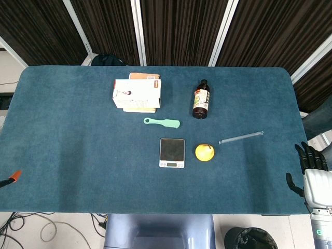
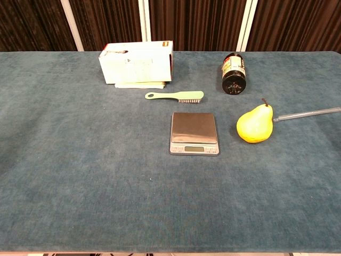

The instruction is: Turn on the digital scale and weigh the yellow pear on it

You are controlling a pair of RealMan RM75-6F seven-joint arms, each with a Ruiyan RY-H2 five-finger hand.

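The digital scale [image 1: 171, 152] [image 2: 194, 132] lies flat near the table's middle, its steel platter bare and its display strip facing me. The yellow pear [image 1: 204, 152] [image 2: 255, 125] lies on the cloth just right of the scale, apart from it. In the head view my right hand [image 1: 310, 174] hovers past the table's right front corner, far from both, fingers spread and holding nothing. The chest view does not show it. My left hand appears only at the head view's left edge.
A white box [image 1: 137, 94] [image 2: 136, 69] sits at the back left, a green brush [image 1: 162, 122] [image 2: 176, 96] behind the scale, a dark bottle [image 1: 201, 99] [image 2: 233, 73] at the back right. A clear tube [image 1: 241, 137] [image 2: 309, 113] lies right of the pear. My orange-tipped left hand pokes in at the left edge.
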